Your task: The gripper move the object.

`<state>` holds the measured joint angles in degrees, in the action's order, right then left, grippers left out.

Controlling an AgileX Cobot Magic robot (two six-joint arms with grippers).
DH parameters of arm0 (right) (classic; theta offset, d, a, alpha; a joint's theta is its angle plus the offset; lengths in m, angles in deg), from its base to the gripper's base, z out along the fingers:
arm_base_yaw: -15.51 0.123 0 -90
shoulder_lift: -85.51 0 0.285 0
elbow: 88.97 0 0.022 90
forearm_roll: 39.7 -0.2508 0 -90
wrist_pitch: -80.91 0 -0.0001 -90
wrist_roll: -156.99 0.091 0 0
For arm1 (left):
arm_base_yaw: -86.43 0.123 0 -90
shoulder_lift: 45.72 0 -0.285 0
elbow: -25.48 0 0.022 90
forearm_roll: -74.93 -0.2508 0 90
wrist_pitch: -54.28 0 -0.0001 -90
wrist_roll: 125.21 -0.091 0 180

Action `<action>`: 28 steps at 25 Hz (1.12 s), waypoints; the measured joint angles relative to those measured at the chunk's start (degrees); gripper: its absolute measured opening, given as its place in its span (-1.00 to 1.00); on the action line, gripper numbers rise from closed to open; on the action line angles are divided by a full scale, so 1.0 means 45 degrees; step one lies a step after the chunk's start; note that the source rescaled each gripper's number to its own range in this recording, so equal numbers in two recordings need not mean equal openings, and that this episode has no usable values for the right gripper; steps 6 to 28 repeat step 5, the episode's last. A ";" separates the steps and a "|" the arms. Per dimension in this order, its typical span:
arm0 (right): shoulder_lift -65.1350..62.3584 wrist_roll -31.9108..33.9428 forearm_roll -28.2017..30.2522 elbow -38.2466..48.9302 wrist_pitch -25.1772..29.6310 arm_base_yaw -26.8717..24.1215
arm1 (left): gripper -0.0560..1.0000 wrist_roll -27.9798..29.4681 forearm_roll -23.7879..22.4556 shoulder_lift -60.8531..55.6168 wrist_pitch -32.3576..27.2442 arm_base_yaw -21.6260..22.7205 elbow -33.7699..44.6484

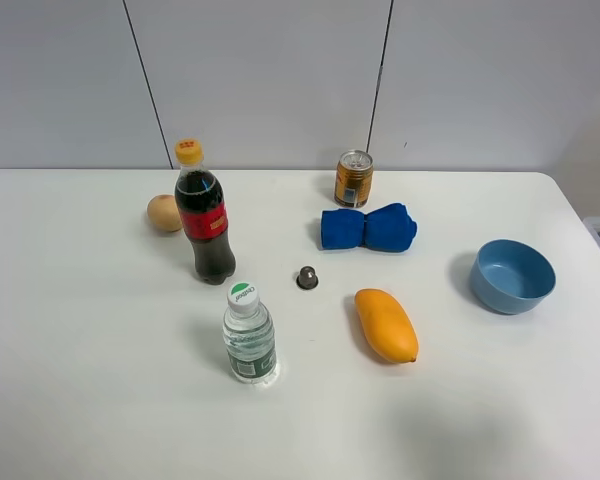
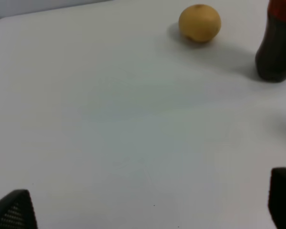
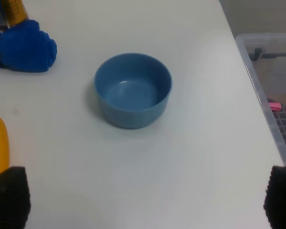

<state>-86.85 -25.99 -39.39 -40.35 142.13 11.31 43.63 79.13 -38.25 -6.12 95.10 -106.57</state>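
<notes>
The object, a tiny dark grey-brown capsule with a lighter top (image 1: 307, 277), stands on the white table (image 1: 100, 400) near the middle, between the cola bottle and the mango. Neither arm shows in the exterior high view. In the left wrist view the left gripper (image 2: 145, 207) is open, its dark fingertips (image 2: 14, 212) wide apart over bare table, with nothing between them. In the right wrist view the right gripper (image 3: 145, 202) is open too, its fingertips (image 3: 8, 195) wide apart, short of the blue bowl. The capsule shows in neither wrist view.
A cola bottle (image 1: 204, 215), a beige round ball (image 1: 164, 213), a water bottle (image 1: 248, 335), a can (image 1: 353, 179), a blue cloth (image 1: 368, 228), a mango (image 1: 386, 324) and a blue bowl (image 1: 512, 275) stand on the table. A clear bin (image 3: 271, 71) sits past its right edge.
</notes>
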 joint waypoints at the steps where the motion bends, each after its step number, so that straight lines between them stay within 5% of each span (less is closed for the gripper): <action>1: 0.0000 0.0000 0.0000 0.0000 0.0000 0.0000 | 0.98 0.0000 0.0000 0.0000 0.0000 0.0000 0.0000; 28: 0.0000 0.0000 0.0000 0.0000 0.0000 0.0000 | 0.98 0.0000 0.0000 0.0000 0.0000 0.0000 0.0000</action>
